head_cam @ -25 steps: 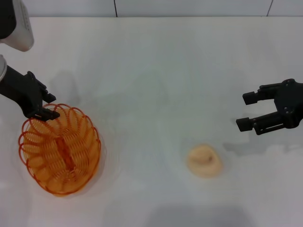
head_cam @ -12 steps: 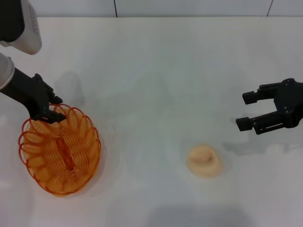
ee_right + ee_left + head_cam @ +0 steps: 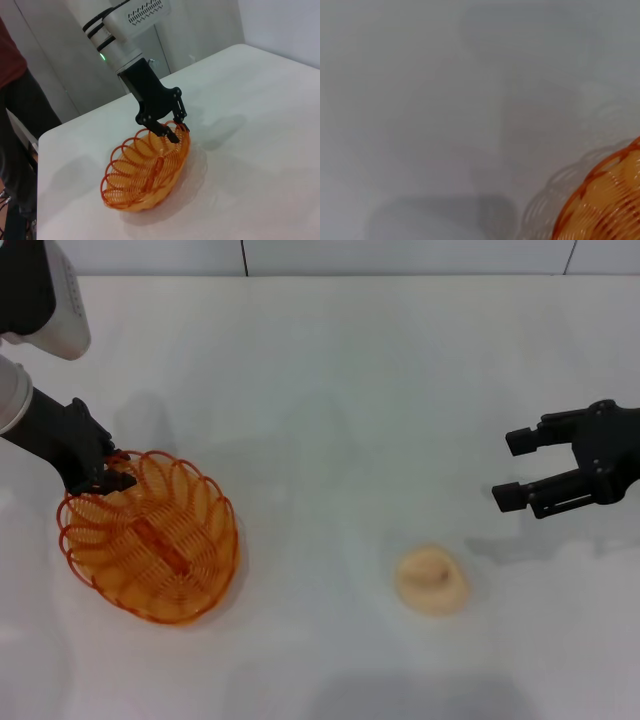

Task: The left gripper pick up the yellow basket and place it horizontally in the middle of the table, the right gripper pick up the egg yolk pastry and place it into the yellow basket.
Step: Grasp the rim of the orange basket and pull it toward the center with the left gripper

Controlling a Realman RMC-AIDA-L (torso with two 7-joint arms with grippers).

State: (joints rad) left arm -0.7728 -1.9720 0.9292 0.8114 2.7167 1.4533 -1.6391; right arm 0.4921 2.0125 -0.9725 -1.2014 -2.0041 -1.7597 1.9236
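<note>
The yellow basket [image 3: 152, 542] is an orange-yellow wire oval at the left of the white table [image 3: 330, 390]. My left gripper [image 3: 108, 475] is closing on its far rim. The basket also shows in the right wrist view [image 3: 146, 169], with the left gripper [image 3: 174, 131] closing on its rim, and a part of it shows in the left wrist view [image 3: 602, 200]. The egg yolk pastry [image 3: 432, 580], a pale cream dome, lies right of centre near the front. My right gripper [image 3: 518, 468] is open and empty, above and to the right of the pastry.
The table's far edge meets a tiled wall [image 3: 400, 255]. A person in a red top [image 3: 12, 100] stands beyond the table's left side in the right wrist view.
My left gripper has moved the basket a little to the right and turned it. The right gripper has shifted slightly left. The pastry has not moved.
</note>
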